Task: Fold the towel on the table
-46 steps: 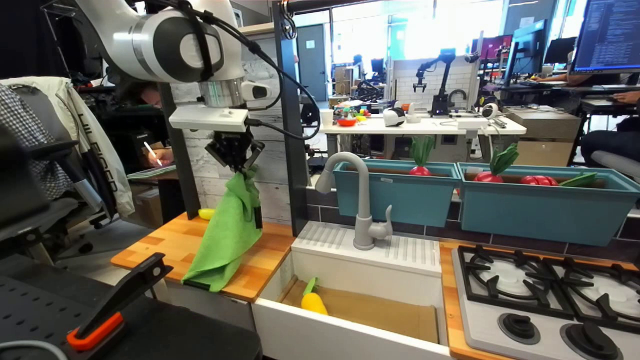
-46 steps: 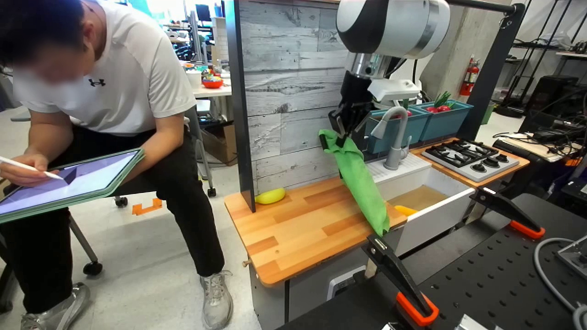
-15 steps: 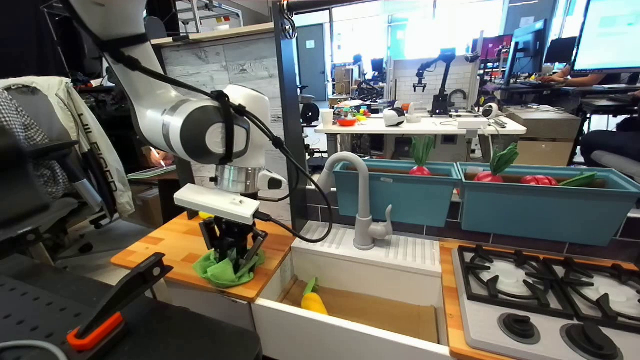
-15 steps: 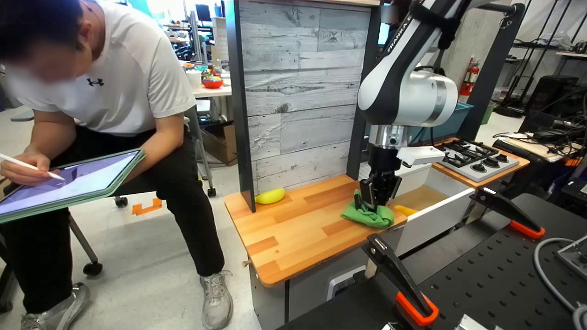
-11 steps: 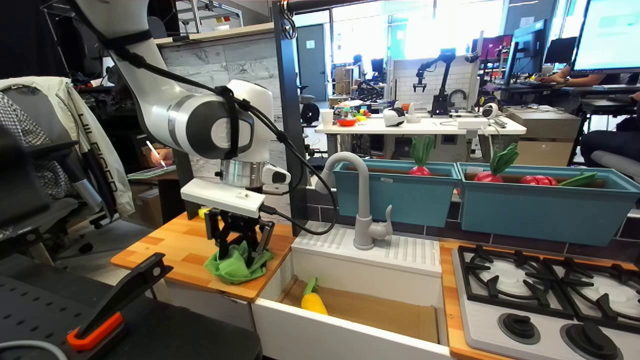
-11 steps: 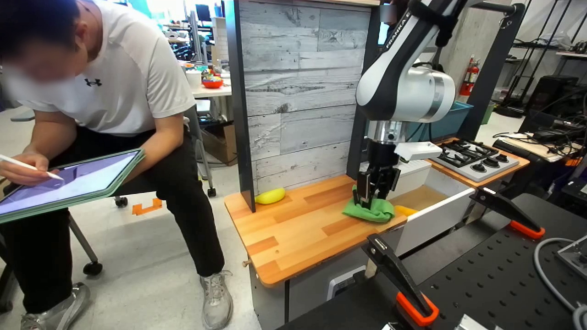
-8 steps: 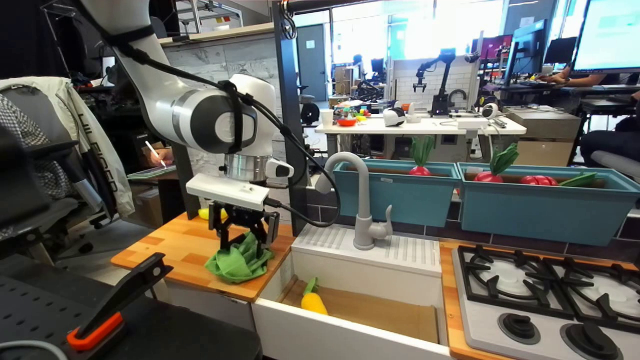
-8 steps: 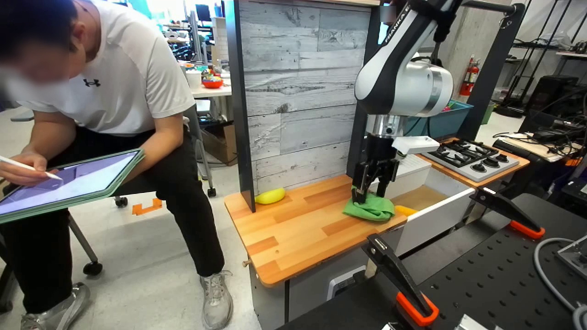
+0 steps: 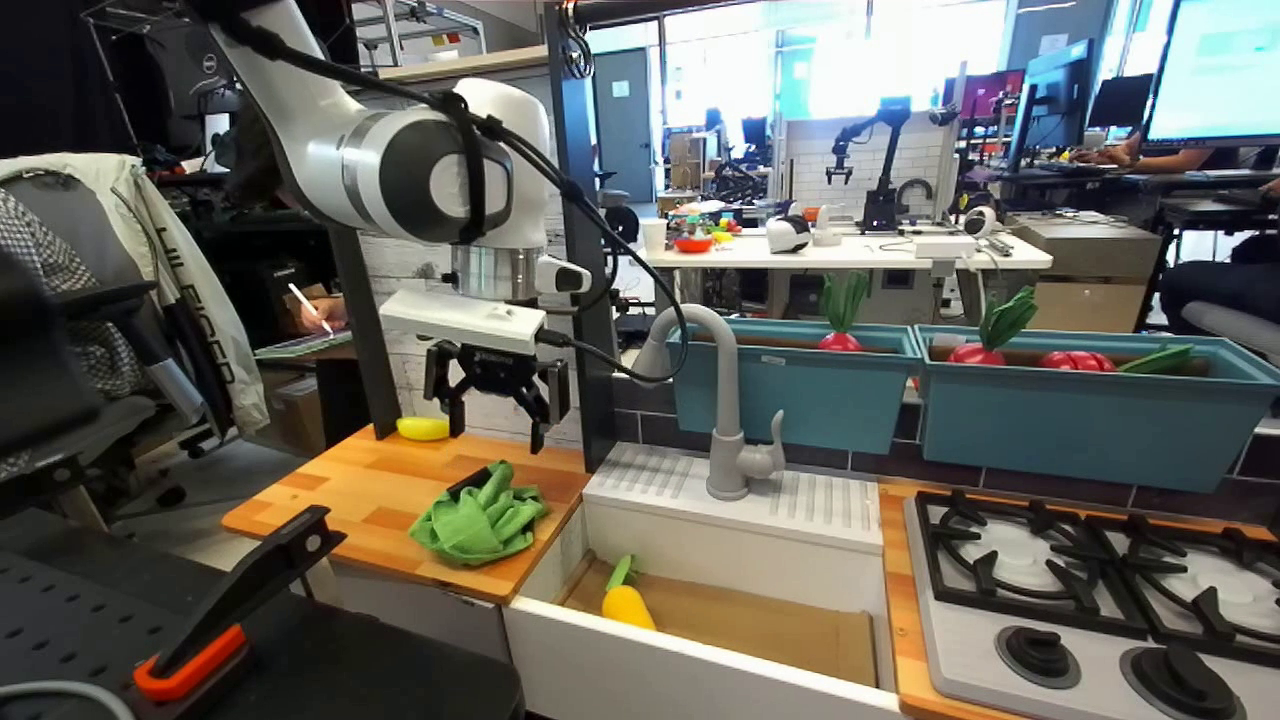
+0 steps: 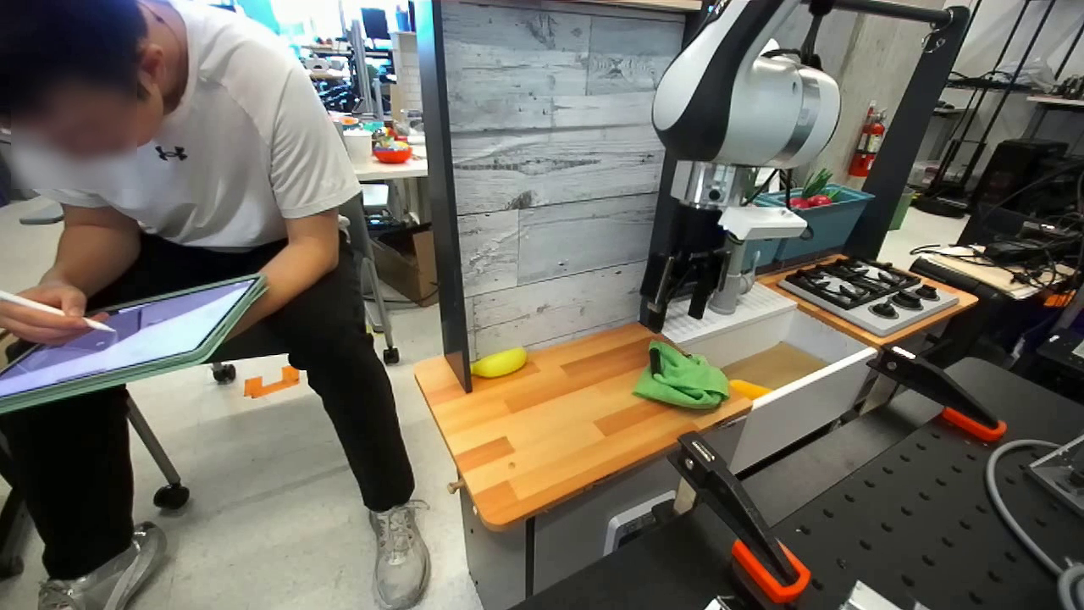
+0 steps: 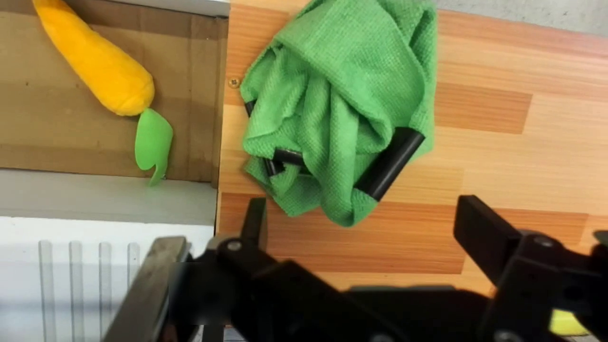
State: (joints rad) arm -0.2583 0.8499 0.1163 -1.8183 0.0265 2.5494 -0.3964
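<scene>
The green towel [image 9: 478, 522] lies bunched in a loose heap on the wooden table [image 9: 340, 490], beside the sink edge. In the wrist view, creased folds of the towel [image 11: 342, 71] overlap, and black strips show along parts of its border. A corner with such a strip pokes up at its back in both exterior views. My gripper [image 9: 497, 432] hangs above the towel, pointing down and well apart from it. Its fingers [image 11: 484, 232] are spread wide with nothing held between them; the gripper [image 10: 677, 313] also shows raised over the table's back edge in an exterior view.
A yellow banana-like object [image 10: 500, 363] sits at the table's back corner by the wall panel [image 10: 559, 169]. Beside the table is a white sink [image 9: 690, 655] holding a yellow carrot-like toy [image 11: 107, 76]. A grey faucet [image 9: 727, 400] and a black clamp [image 10: 737, 508] stand nearby.
Three seconds ago the towel hung from the gripper. One second ago the gripper was down in it on the table. Since then the fingers have opened and the gripper has risen, leaving the towel.
</scene>
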